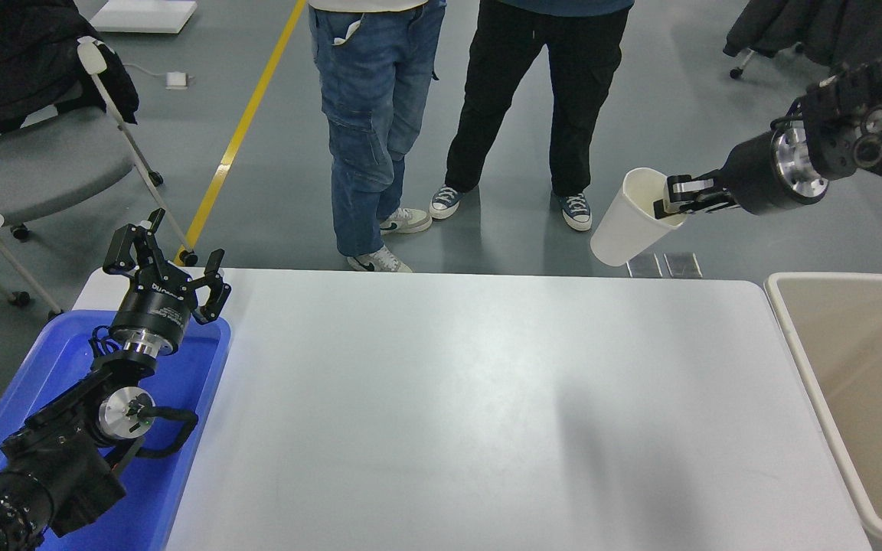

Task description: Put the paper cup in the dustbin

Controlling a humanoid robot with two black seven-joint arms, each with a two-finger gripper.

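My right gripper (pixel 672 203) is shut on the rim of the white paper cup (pixel 631 217), one finger inside the cup. It holds the cup tilted, high in the air above the table's far right edge. The beige dustbin (pixel 793 329) stands at the table's right end, below and to the right of the cup. My left gripper (pixel 167 264) is open and parked at the lower left, above the blue tray.
The bright blue tray (pixel 204 398) sits at the table's left end under my left arm. Two people stand at the far side: one in blue jeans (pixel 364 130), one in black trousers (pixel 533 99). A grey chair (pixel 35 164) stands at the far left.
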